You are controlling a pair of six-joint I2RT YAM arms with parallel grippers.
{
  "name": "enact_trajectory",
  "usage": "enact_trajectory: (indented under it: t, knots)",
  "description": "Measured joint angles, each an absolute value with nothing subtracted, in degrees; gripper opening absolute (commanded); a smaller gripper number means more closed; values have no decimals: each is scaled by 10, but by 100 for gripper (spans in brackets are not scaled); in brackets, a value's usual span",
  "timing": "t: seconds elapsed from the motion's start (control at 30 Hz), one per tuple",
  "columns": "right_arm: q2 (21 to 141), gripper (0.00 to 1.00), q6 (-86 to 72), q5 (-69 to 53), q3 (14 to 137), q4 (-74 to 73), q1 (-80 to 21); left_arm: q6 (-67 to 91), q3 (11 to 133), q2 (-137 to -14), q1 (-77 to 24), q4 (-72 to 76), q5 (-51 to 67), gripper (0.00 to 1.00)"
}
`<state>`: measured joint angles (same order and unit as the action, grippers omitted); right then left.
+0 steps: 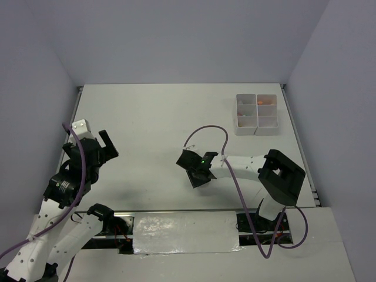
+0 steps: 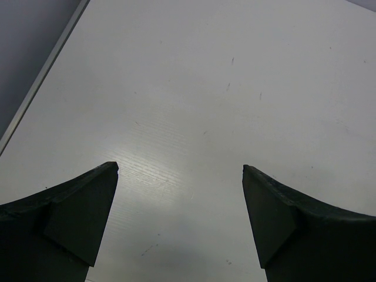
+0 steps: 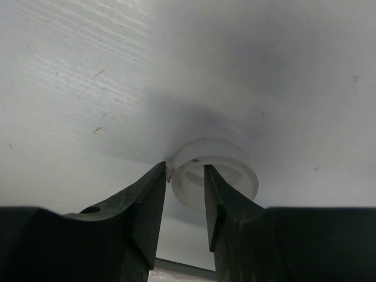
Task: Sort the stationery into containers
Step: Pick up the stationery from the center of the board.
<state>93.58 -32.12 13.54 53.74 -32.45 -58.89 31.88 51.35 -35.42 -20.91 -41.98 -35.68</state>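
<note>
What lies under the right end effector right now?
A clear tape ring on the table, its wall between the fingers. In the top view the right end effector hides it.

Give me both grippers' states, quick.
Left gripper: open, empty.
Right gripper: jaws narrow, astride the wall of the tape ring; grip cannot be told.

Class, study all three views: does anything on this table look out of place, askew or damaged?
Only the tape ring: it sits alone on the table, far from the containers in the far right corner, with the right gripper astride its wall. Nothing looks spilled or damaged.
</note>
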Motion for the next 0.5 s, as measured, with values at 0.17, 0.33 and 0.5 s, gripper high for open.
enact_trajectory:
  t: [0.17,0.33,0.5]
  knots:
    - [947,44,-324,137,540,-321,-589,319,514,-354,-209,-420,-356,99]
    - [952,30,-328,142,545,-321,-589,318,514,-354,-209,-420,-356,99]
    - [952,4,-332,142,545,-321,-589,318,514,-354,-209,-420,-354,99]
